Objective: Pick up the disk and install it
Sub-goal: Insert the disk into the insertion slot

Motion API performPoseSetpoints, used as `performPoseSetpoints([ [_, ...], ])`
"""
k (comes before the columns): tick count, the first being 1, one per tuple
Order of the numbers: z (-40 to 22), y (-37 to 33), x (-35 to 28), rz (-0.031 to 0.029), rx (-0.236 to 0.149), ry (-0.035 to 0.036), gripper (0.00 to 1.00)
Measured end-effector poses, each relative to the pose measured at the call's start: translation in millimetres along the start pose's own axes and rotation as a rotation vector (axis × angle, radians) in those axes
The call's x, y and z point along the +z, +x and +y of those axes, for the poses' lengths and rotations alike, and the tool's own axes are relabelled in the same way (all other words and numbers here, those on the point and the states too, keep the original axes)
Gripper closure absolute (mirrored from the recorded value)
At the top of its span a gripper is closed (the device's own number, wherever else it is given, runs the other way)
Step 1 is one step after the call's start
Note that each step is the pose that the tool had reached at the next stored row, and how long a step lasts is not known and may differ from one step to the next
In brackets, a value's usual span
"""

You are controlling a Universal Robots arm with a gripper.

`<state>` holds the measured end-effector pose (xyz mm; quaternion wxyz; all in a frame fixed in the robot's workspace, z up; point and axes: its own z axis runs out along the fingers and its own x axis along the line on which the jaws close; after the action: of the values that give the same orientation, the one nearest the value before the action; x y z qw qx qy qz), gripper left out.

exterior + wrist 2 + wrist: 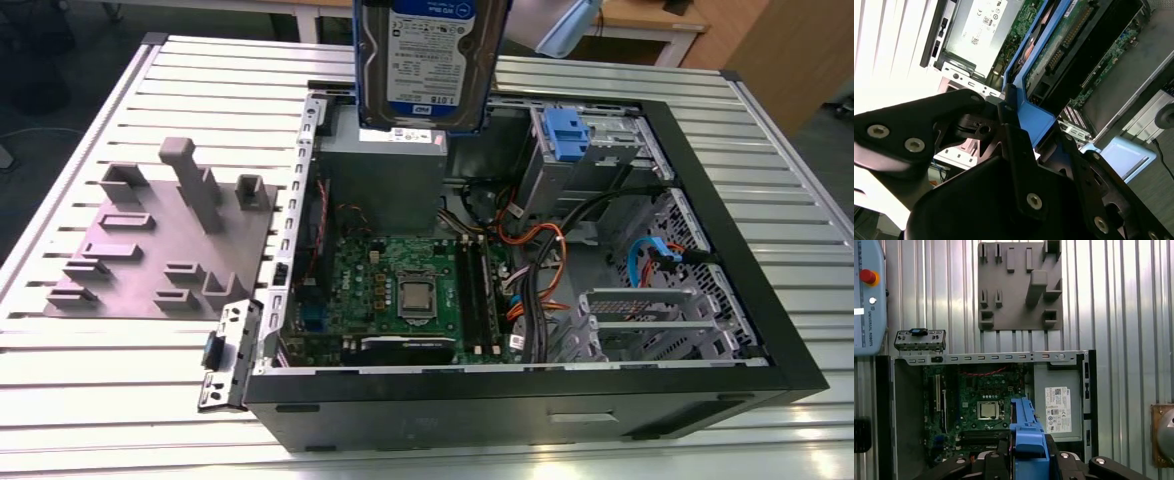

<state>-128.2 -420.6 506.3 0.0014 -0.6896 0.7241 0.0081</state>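
Note:
The disk (427, 60), a silver drive with a white-and-blue label in a blue carrier frame, hangs upright above the back of the open computer case (747, 300), over the power supply. In both wrist views my gripper (1028, 460) (1029, 125) is shut on the disk's blue carrier (1026, 432) (1036, 117), with black fingers (999, 460) on either side of it. In the second wrist view the drive's underside circuit board (1064, 45) faces the camera.
Inside the case lie the motherboard (400, 290), the grey power supply with a white sticker (387, 165) (1059, 407), cables, and a drive bay with a blue latch (567, 135). A grey fixture plate (160, 240) (1019, 285) sits beside the case on the slatted table. A teach pendant (869, 295) lies nearby.

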Motion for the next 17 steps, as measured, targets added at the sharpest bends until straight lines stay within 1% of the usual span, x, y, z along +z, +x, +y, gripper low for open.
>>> performPoseSetpoints([
  [8,-0.1,1.5,0.0,-0.0001,0.000,0.0000,0.64],
  [17,-0.1,1.7,0.0,-0.0001,0.000,0.0000,0.64],
])
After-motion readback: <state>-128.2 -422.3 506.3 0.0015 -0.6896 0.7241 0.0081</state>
